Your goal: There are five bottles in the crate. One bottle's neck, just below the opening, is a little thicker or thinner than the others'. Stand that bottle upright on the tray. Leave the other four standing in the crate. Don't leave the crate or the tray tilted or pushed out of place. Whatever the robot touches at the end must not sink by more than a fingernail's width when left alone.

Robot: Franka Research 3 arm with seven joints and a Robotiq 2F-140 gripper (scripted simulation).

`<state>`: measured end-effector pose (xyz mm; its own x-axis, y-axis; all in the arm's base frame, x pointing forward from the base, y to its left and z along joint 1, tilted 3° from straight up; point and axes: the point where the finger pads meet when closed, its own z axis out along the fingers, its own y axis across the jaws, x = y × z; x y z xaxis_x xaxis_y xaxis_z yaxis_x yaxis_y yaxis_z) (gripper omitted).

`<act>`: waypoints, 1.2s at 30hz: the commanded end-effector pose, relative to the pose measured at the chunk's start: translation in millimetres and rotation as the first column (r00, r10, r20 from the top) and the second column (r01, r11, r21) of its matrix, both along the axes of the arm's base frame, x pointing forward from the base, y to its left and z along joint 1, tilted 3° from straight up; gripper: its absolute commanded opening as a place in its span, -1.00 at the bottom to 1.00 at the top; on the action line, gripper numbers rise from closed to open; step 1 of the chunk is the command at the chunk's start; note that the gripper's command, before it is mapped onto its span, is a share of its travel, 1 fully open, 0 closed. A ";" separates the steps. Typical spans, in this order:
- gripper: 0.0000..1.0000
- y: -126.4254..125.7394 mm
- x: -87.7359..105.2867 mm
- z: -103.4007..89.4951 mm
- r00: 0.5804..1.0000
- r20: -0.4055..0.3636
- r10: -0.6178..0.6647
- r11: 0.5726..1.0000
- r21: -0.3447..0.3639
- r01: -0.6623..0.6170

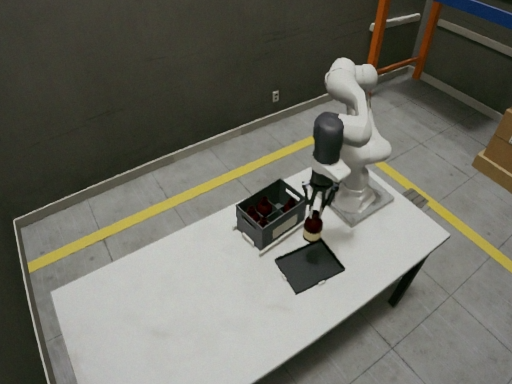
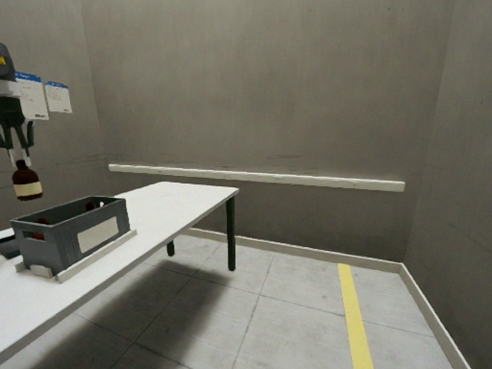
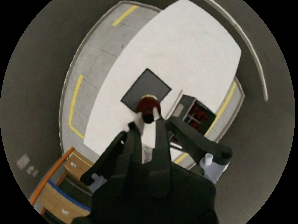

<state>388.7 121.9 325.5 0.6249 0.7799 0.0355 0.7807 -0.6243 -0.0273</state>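
My gripper (image 1: 314, 213) (image 2: 20, 160) (image 3: 148, 115) is shut on the neck of a dark red-brown bottle (image 1: 313, 228) (image 2: 27, 186) (image 3: 149, 106) with a cream label. The bottle hangs roughly upright in the air, beside the crate and near the tray's rear corner in the top view. The fingers hide part of its neck. The grey crate (image 1: 254, 233) (image 2: 67, 245) stands level, with four dark bottles inside, such as one bottle (image 1: 265, 205) near the middle and another bottle (image 1: 289, 204) at the right. Their neck widths are too small to compare. The black tray (image 1: 299, 276) (image 3: 145, 83) lies flat.
A pale low strip (image 1: 280, 241) (image 2: 96, 256) runs along the crate's foot, and small pale blocks sit at the tray's edge. The arm's base (image 1: 361, 202) stands on the white table (image 1: 175, 290) behind the gripper.
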 end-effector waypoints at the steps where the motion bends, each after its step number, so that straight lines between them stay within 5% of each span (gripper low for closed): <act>1: -0.80 6.1 2.2 2.3 1.000 0.004 -0.010 1.000 0.008 0.010; 36: -0.80 22.8 6.2 3.2 1.000 0.004 -0.010 1.000 0.008 0.010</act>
